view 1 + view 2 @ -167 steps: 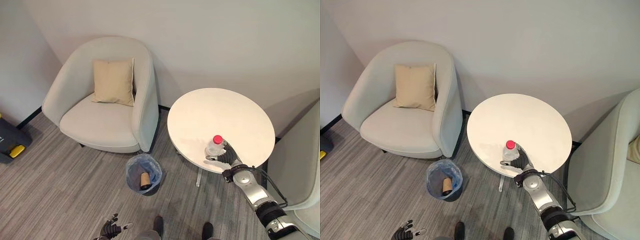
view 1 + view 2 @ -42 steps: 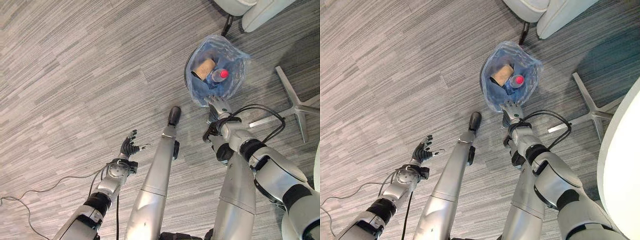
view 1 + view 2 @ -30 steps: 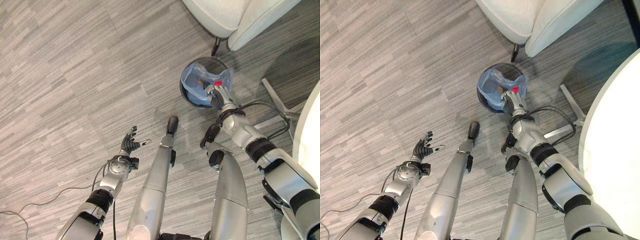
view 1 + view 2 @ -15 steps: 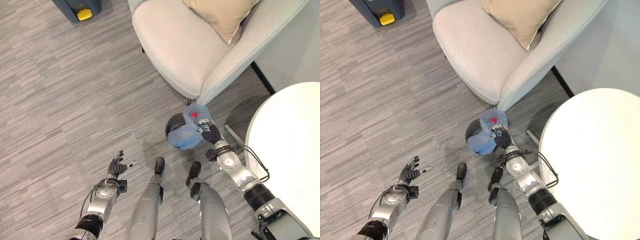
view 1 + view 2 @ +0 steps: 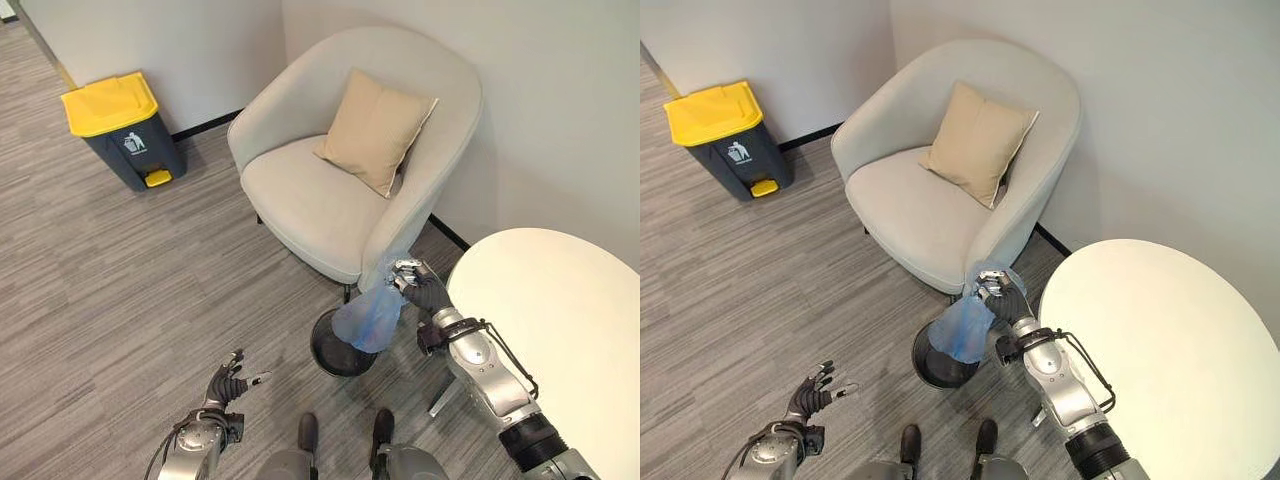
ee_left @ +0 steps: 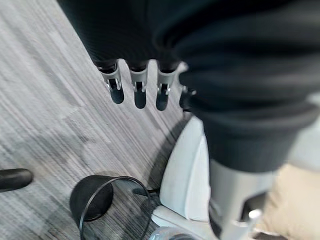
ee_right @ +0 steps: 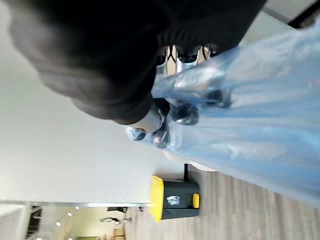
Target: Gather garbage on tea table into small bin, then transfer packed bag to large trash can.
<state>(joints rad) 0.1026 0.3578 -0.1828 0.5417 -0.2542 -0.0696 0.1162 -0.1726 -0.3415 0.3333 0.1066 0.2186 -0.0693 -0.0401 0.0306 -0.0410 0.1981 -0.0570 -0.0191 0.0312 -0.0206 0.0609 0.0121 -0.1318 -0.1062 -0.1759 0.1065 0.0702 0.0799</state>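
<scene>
Nearest, the left hand [image 5: 226, 383] hangs low over the grey floor [image 5: 120, 270], its fingers spread and holding nothing. Just beyond, the small black bin [image 5: 338, 348] stands on the floor beside the round white tea table [image 5: 560, 330]; what is inside it cannot be made out. Above the bin, the right hand [image 5: 420, 291] has its fingers curled round the gathered top of the blue plastic bag [image 5: 368, 315], which hangs lifted out of the bin, bulging at its bottom. Behind sits 1 pale armchair [image 5: 340, 180] with a tan cushion [image 5: 376, 128]. Farthest, against the wall, stands the large trash can [image 5: 118, 130], dark grey with its yellow lid closed.
</scene>
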